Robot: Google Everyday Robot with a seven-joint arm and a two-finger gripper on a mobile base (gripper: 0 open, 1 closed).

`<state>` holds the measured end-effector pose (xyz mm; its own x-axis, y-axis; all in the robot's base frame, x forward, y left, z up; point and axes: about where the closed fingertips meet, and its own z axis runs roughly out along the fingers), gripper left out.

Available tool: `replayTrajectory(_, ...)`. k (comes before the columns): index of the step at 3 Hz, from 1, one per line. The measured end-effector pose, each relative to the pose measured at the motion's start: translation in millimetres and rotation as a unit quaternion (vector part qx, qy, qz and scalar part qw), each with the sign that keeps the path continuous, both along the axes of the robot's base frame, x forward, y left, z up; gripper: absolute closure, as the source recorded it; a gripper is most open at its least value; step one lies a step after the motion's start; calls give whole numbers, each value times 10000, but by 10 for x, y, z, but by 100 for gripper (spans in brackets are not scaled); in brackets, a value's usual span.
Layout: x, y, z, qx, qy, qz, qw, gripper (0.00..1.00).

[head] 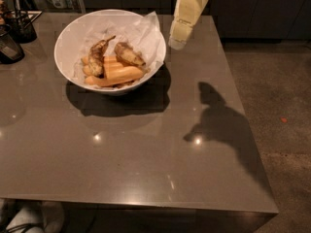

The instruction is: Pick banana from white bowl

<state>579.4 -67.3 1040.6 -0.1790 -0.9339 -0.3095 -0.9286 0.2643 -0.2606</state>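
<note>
Lost the arm (pixel 192 1) at the top edge above the claw (pixel 178 41), just right of the white bowl (pixel 63 38) over the surface (pixel 146 154). Could not see the underside of the banana (pixel 129 54) against smooth yellow bananas (pixel 119 75). Found dark containers (pixel 12 33) cropped at left.

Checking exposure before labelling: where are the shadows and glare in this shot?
Camera view: the gripper, hovering just right of the white bowl, casts a dark shadow on the table toward its right edge; the bowl shades the tabletop beneath it; small glare spots dot the glossy surface.
</note>
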Motion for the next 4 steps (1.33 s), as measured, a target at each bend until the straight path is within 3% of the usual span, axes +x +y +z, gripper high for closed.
replayTrajectory(1, 33, 188, -82, 84, 140, 122, 9998, 0)
replayTrajectory(2, 8, 371, -275, 166, 572, 173, 9981, 0)
replayTrajectory(3, -18, 581, -365, 87, 716, 377, 9967, 0)
replayTrajectory(4, 63, 636, -333, 204, 548, 362, 9976, 0)
